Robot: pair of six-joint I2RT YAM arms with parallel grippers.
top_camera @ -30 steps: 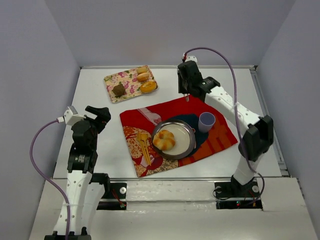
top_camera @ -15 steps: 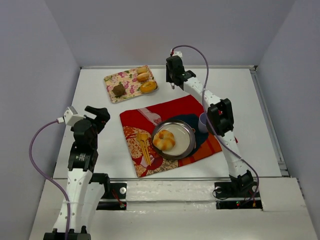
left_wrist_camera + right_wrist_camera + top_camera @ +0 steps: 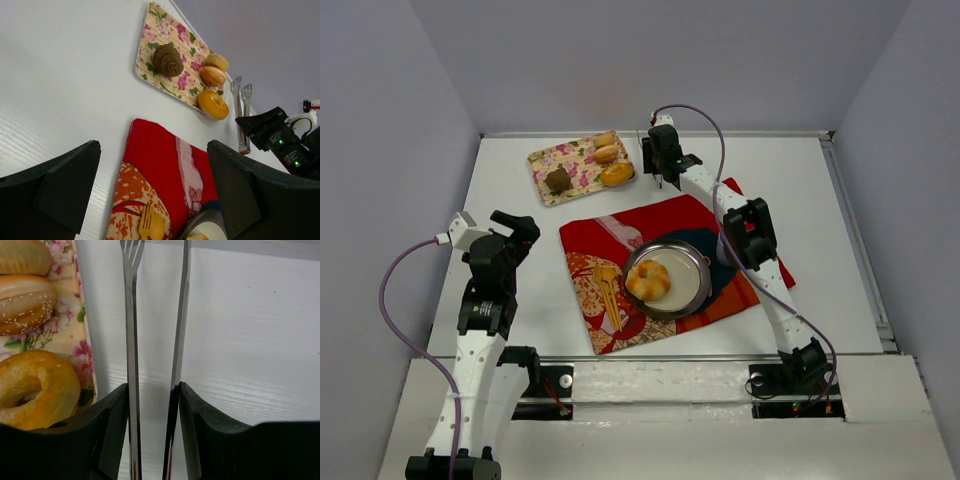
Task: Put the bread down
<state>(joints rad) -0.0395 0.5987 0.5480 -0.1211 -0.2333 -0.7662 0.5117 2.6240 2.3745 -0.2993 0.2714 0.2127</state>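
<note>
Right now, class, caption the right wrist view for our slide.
Right hand holds metal tongs beside the floral tray of rolls.

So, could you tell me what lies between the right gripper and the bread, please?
In the top view, below the right gripper comes bare table, then the red cloth and the rim of the metal plate, before the bread.

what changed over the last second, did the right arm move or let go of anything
The right gripper, holding the tongs, swung left along the back of the table, from behind the red cloth to just right of the floral tray. Nothing was picked up or let go. The bread stayed on the plate, the tray's pieces kept their places, and the left gripper stayed open and idle.
</note>
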